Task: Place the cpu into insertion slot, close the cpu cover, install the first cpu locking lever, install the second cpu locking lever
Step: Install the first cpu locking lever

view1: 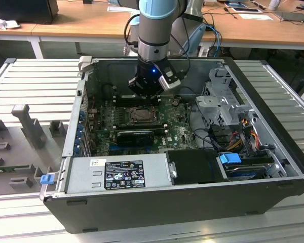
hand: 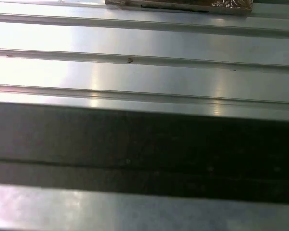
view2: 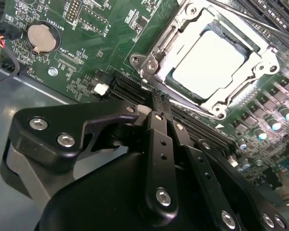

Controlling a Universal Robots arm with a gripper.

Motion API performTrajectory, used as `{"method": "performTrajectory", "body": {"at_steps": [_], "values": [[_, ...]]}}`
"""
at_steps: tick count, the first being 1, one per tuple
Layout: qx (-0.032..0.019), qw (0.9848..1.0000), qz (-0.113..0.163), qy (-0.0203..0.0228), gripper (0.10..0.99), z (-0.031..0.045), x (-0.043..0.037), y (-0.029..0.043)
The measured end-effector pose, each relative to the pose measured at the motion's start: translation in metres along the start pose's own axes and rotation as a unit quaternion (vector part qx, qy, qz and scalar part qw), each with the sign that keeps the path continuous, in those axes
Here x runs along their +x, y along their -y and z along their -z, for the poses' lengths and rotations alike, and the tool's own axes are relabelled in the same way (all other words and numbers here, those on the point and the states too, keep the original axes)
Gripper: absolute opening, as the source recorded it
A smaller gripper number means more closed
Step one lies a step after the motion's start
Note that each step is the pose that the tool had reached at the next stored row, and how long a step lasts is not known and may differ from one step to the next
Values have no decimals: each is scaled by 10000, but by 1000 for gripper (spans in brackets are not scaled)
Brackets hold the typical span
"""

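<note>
gripper point(view2: 160, 103) body blocks the near board, and the insertion slot point(view2: 216, 62) far corner's cut off by the edge

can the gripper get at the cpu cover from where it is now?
Probably yes: the gripper sits beside the cpu cover, which lies closed over the cpu, with nothing between them.

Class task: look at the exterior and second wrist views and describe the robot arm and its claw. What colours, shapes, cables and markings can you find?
The silver-grey cylindrical robot arm has a light-blue joint cap, black cables looping beside it and a small blue light on its black wrist. The matte black claw has flat, narrow metal fingers on linkages fixed with silver screws.
</note>
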State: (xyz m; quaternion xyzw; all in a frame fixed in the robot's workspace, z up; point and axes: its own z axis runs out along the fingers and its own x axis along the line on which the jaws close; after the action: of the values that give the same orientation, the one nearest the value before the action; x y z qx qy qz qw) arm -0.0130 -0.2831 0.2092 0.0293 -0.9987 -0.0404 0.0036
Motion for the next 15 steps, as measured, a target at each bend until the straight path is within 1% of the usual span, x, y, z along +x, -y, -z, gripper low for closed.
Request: {"method": "performTrajectory", "body": {"at_steps": [4,7,8,9,10,12,13,15], "values": [[3,10000,1,0,106,-43,-2,4],[25,10000,1,-2,106,-56,-2,5],[36,10000,0,-2,106,-61,-3,5],[71,10000,0,-3,106,-64,-2,9],[67,10000,0,0,106,-76,-4,4],[110,9999,0,-5,106,-74,-4,6],[121,9999,1,-7,106,-73,-4,6],[125,9999,0,-7,106,-76,-4,7]]}}
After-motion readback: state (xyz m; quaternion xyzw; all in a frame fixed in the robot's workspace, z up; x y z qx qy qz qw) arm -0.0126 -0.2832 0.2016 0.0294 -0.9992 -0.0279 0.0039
